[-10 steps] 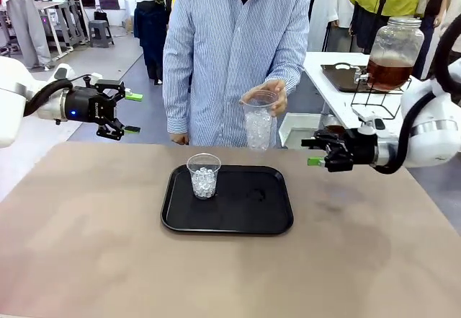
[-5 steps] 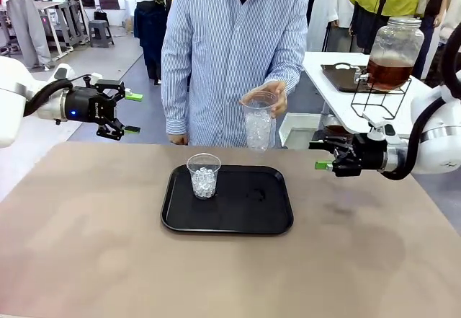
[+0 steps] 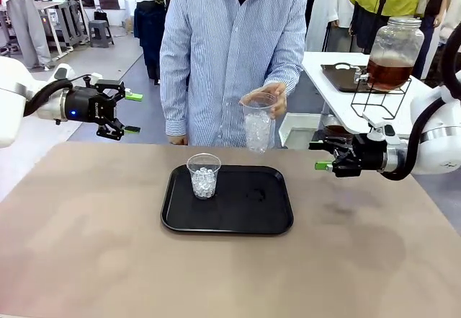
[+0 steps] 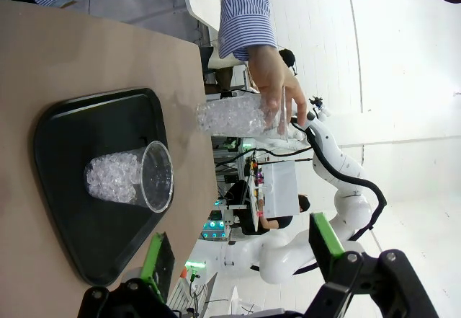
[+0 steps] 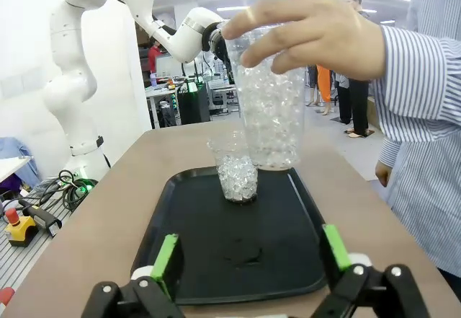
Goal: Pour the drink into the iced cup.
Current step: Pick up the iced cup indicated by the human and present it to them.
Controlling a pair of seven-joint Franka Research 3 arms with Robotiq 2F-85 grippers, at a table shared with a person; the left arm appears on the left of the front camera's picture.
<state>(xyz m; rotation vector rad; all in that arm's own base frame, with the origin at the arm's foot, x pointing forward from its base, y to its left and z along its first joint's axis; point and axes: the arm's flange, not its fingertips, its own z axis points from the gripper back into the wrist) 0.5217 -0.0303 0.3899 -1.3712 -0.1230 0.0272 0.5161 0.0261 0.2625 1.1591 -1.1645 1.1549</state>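
showing 2 iced cups (image 3: 204, 175) (image 3: 259, 123), 1 blk tray (image 3: 252, 206)

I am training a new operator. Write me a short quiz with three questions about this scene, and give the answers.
1. True or false: the small cup on the tray holds ice.
2. What holds the tall cup? A) the left gripper B) the right gripper C) the person's hand
3. Fill in: both grippers are ____.
Key: 1 true. 2 C, the hand grips it near the rim. 3 open; the left gripper and the right gripper hold nothing.
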